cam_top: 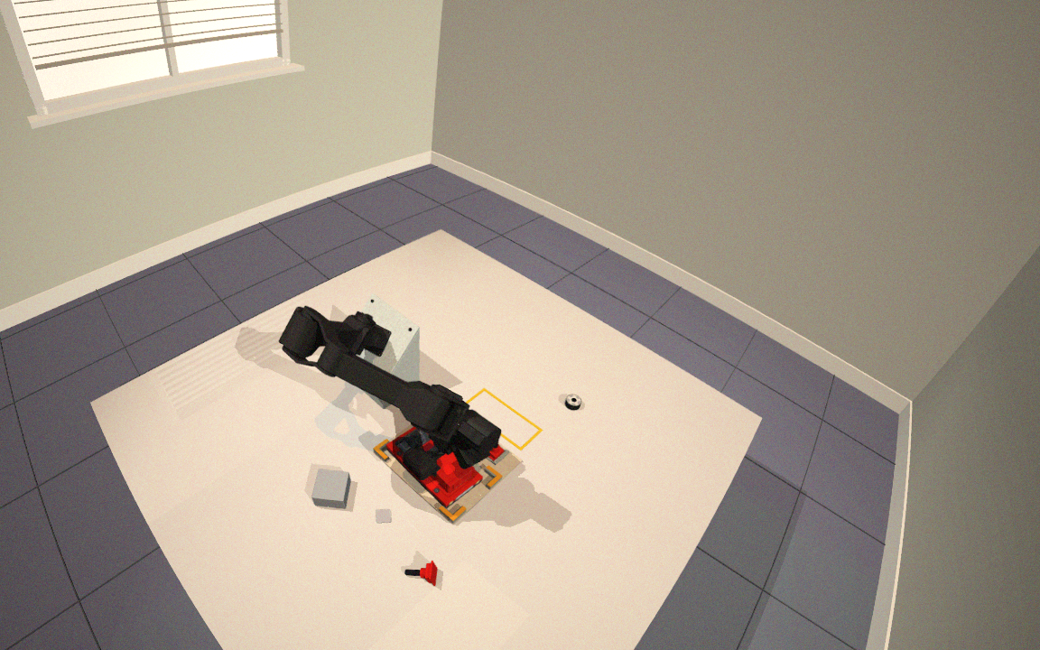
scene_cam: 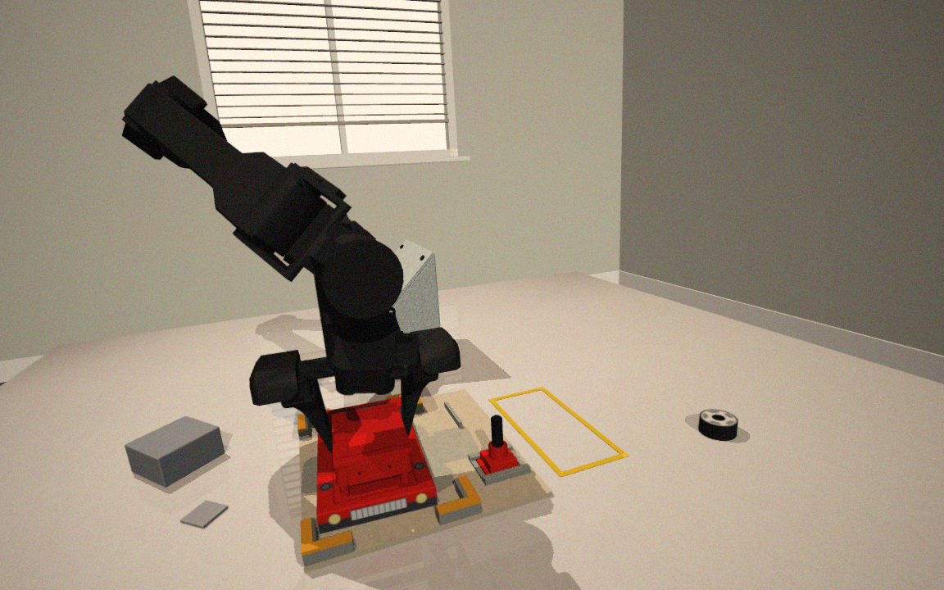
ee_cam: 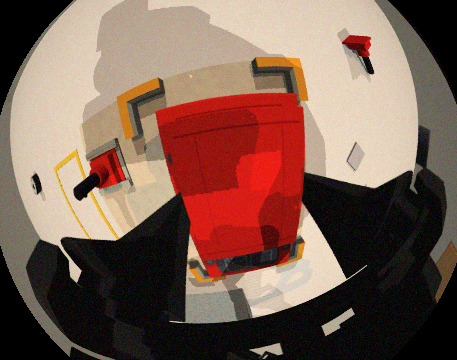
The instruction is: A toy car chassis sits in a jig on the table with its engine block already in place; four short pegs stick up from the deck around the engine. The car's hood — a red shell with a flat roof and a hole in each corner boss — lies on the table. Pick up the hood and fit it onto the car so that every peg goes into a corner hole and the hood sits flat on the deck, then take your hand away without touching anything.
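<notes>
The hood [cam_top: 450,467] [scene_cam: 369,419] [ee_cam: 238,175] is a red shell held over the deck of the toy car chassis [scene_cam: 378,509]. Its outline lines up closely with the car, low on or just above the deck; I cannot tell whether it is fully flat. The pegs, corner holes and engine are hidden. The gripper [scene_cam: 369,440] [ee_cam: 246,197] is shut on the hood, one black finger against each long side. The chassis sits in the jig [scene_cam: 505,492] [ee_cam: 203,82], between orange corner brackets [scene_cam: 460,502] [ee_cam: 140,102].
A red piece with a black stem [scene_cam: 497,453] [ee_cam: 107,172] stands on the jig board; another [cam_top: 427,572] [ee_cam: 359,47] lies on the table. A grey block [cam_top: 330,487] [scene_cam: 174,451], thin grey tile [cam_top: 382,515] [scene_cam: 204,513], yellow outline [scene_cam: 527,437] and black-and-white wheel [cam_top: 573,402] [scene_cam: 717,424] are around the jig.
</notes>
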You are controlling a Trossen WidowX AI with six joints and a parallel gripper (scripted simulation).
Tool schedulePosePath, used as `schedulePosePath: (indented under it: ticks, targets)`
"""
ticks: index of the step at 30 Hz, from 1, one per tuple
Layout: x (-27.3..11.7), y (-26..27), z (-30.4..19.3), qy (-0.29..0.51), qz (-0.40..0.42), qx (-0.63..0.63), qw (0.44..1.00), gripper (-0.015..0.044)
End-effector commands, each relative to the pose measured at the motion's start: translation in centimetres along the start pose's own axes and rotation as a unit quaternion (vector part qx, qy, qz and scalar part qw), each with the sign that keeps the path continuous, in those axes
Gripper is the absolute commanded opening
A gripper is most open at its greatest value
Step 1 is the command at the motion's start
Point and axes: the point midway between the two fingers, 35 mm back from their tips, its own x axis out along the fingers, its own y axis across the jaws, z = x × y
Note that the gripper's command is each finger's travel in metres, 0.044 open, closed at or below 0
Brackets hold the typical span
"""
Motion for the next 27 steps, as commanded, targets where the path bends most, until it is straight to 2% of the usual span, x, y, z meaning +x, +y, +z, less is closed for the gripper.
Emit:
schedulePosePath:
  ticks: [1,27]
  targets:
    - [-0.21,-0.03,-0.02,0.001,-0.001,0.0,1.0,0.0]
    - [-0.37,-0.1,-0.06,-0.004,-0.002,-0.001,1.0,0.0]
